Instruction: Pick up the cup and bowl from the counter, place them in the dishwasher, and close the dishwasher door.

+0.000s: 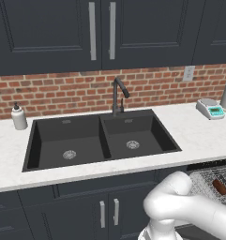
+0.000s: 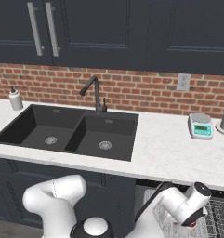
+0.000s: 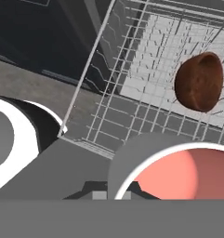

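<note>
We see the gripper's fingertips on either side of the wall of a grey, pink-lined vessel (image 3: 178,172), cut off lower right; the gripper is shut, its hold unclear. A brown bowl (image 3: 198,82) lies in the dishwasher rack (image 3: 132,102), upper right. The white counter (image 1: 199,136) spans mid-frame beneath brick wall (image 1: 63,91).

Evenly lit, soft and shadowless around the black sink (image 1: 102,138); slightly coarse rendering, faint blur close to the hand camera.

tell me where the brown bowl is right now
The brown bowl lies tipped on its side in the dishwasher's wire rack, upper right of the hand view; in the left base view it shows at the lower right, below the counter edge.
</note>
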